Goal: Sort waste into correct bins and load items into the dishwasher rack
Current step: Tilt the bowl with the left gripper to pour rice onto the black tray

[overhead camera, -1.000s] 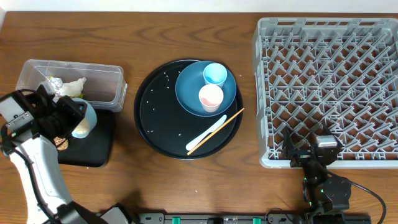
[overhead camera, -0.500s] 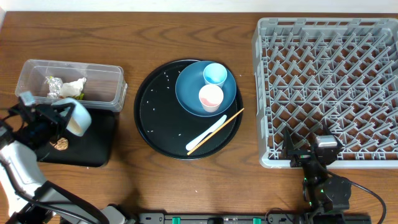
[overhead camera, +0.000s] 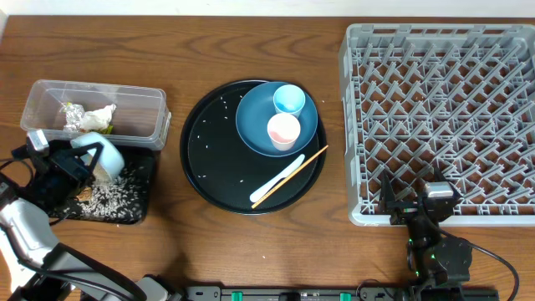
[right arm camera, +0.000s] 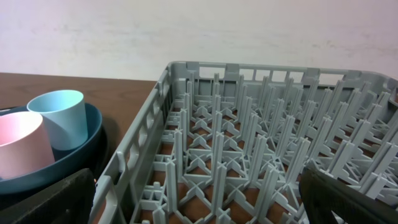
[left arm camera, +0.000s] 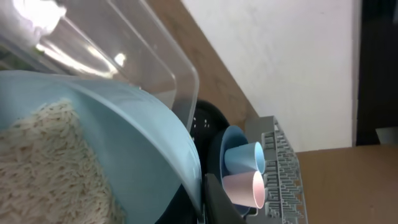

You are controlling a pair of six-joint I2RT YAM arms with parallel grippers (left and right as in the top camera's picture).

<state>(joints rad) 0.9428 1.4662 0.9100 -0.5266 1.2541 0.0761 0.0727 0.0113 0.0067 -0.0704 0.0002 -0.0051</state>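
The left gripper point(overhead camera: 68, 160) is clamped on the rim of the light blue bowl point(overhead camera: 102, 155), tipped over the black tray point(overhead camera: 144, 177) with rice point(overhead camera: 110, 199) heaped below it. The bowl looks light, stiff and slick (a rim pinch suits it). The right gripper point(overhead camera: 414, 199) gapes empty beside the rack point(overhead camera: 355, 125).

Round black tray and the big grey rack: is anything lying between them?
Nothing. In the overhead view only bare wooden table shows between the round black tray and the grey rack.
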